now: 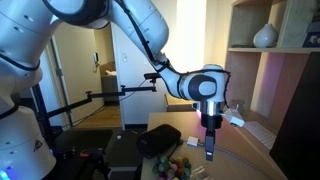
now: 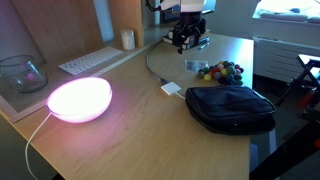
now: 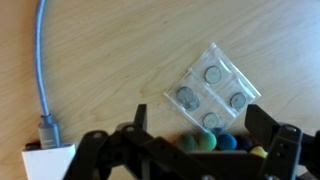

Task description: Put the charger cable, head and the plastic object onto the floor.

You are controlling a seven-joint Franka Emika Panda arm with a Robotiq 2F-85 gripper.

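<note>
The gripper (image 3: 200, 135), jaws spread wide and holding nothing, hangs over the pale tabletop (image 3: 110, 50), where the clear plastic object (image 3: 212, 88) with 4 discs lies just beyond its fingertips, the charger cable (image 3: 42, 60) and head (image 3: 48, 160) off to one side.

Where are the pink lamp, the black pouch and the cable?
Lamp (image 2: 80, 98): in an exterior view, middle of its dome.
Pouch (image 2: 230, 108): in an exterior view, middle of its top.
Cable (image 3: 40, 60): wrist view, its straight stretch.
</note>
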